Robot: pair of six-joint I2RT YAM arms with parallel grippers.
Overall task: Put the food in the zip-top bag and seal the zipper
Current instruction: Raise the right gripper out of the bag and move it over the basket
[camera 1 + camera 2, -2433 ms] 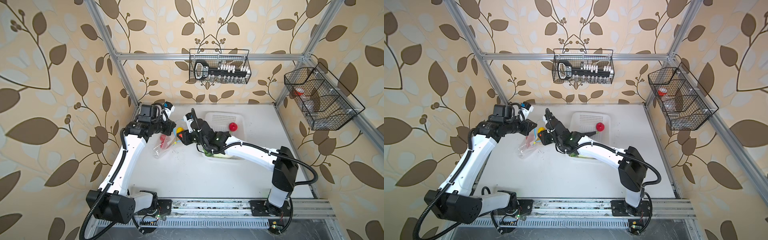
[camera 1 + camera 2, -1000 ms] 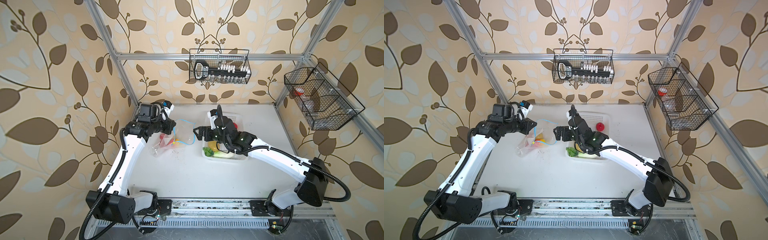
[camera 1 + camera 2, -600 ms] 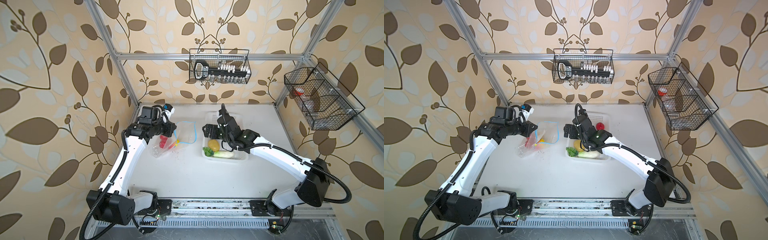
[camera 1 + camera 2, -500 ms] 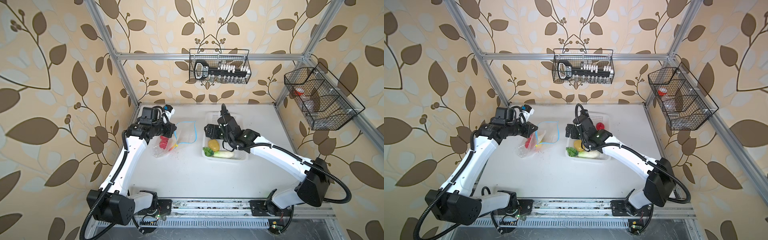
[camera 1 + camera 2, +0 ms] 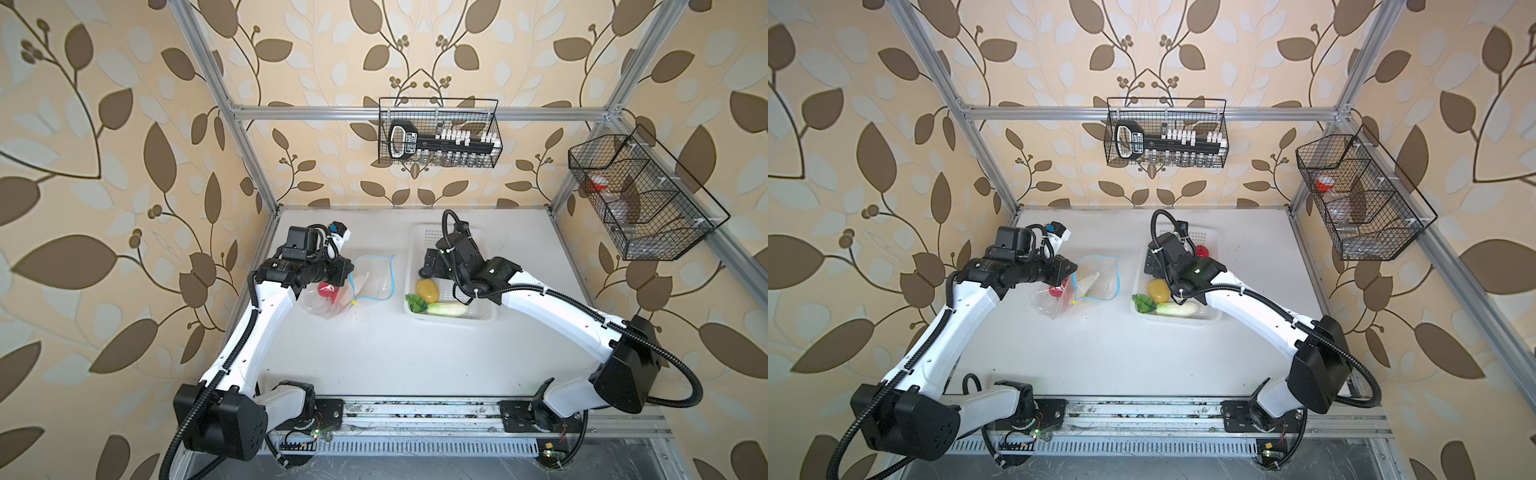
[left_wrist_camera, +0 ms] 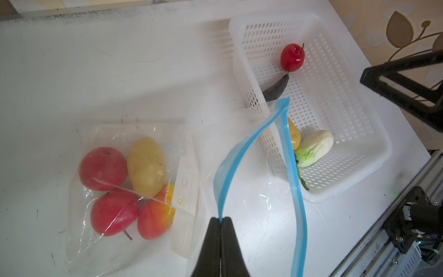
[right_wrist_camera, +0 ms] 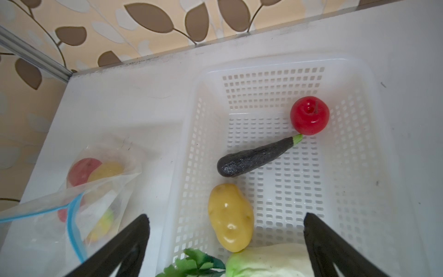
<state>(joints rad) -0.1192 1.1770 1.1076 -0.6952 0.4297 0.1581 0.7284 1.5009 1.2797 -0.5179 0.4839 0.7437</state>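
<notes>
The clear zip-top bag (image 6: pixel 134 187) lies left of the basket and holds two red apples (image 6: pixel 103 167), a potato (image 6: pixel 146 165) and a red-yellow fruit (image 6: pixel 155 218). My left gripper (image 6: pixel 220 219) is shut on one lip of the blue zipper (image 6: pixel 230 167) and holds it up, so the mouth gapes (image 5: pixel 372 276). The yellow slider (image 5: pixel 354 303) sits at the mouth's near end. My right gripper (image 7: pixel 226 217) hangs open above the basket, over a second potato (image 7: pixel 230 218). Also in the basket are an eggplant (image 7: pixel 256 157), a red apple (image 7: pixel 309 115) and a cabbage (image 7: pixel 268 263).
The white perforated basket (image 5: pixel 449 320) stands right of the bag, near the back of the table. Two black wire baskets hang on the back wall (image 5: pixel 438 133) and the right wall (image 5: pixel 640 195). A metal rail (image 5: pixel 415 409) runs along the front edge.
My right gripper has drawn away from the bag's mouth and moved right, over the basket, now wide open. The left gripper keeps its hold on the zipper lip; the mouth now shows wide open.
</notes>
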